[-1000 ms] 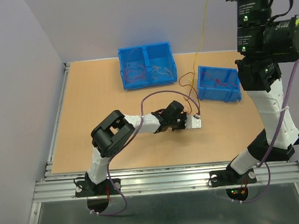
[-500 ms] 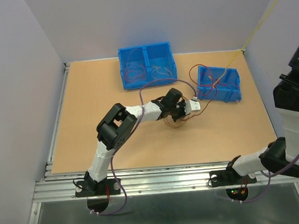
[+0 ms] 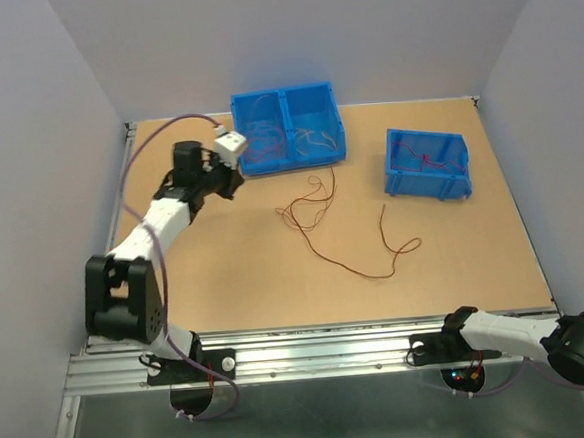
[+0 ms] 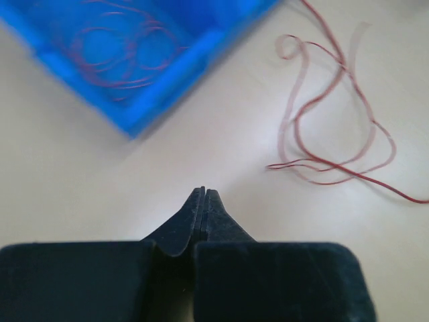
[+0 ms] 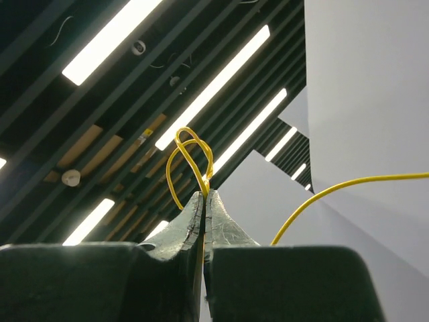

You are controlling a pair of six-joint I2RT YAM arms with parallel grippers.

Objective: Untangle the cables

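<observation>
Thin red-brown cables (image 3: 309, 206) lie loose on the table in small loops, with a long strand (image 3: 371, 271) trailing toward the front. They also show in the left wrist view (image 4: 335, 137). My left gripper (image 3: 233, 147) is shut and empty, its tips (image 4: 203, 192) above bare table beside the blue double bin. My right gripper (image 5: 204, 193) is shut on a yellow wire (image 5: 191, 155) and points up at the ceiling; its arm (image 3: 521, 335) lies low at the front right. The gripper and the yellow wire are out of the top view.
A blue double bin (image 3: 281, 92) at the back holds coiled red wires (image 4: 124, 47); its wall shows in the left wrist view (image 4: 171, 84). A single blue bin (image 3: 428, 187) at the right holds a red wire (image 3: 423, 157). Purple-grey walls surround the table.
My left arm swung from the table's middle to the far left by the double bin, leaving the red-brown cables spread on the table. My right arm swung away, taking the yellow wire out of the top view.
</observation>
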